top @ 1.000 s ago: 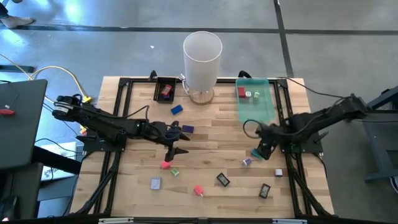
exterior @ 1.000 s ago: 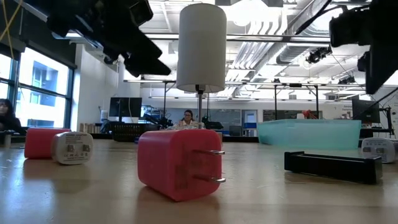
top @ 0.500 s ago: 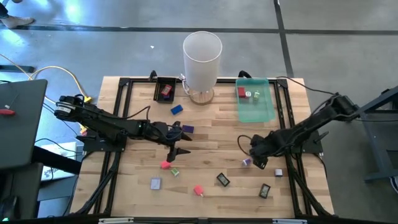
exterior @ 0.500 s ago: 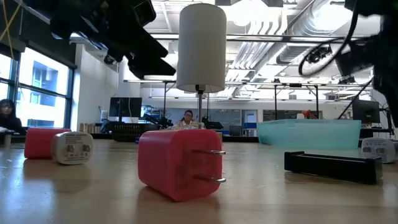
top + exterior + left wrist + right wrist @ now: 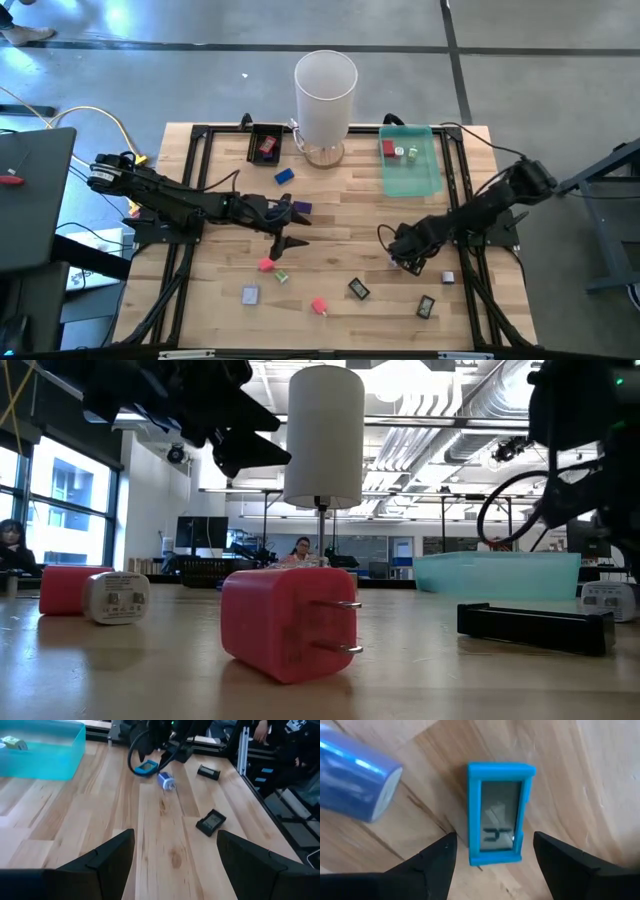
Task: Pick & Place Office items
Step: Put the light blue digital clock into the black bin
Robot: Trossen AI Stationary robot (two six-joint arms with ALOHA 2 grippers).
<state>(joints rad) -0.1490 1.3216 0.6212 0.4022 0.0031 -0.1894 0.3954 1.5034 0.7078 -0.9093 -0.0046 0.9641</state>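
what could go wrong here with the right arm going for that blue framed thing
1. The right gripper hangs over the small blue-framed rectangular piece with jaws open to either side. A blue cylindrical plug piece lies close beside it, so a closing jaw might nudge or catch that one instead.
2. The framed piece lies flat on the wooden table; the jaws may slide over it and miss.

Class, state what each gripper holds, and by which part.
Nothing is held. The right gripper hangs open over a blue-framed rectangular piece; the left gripper is open and empty.
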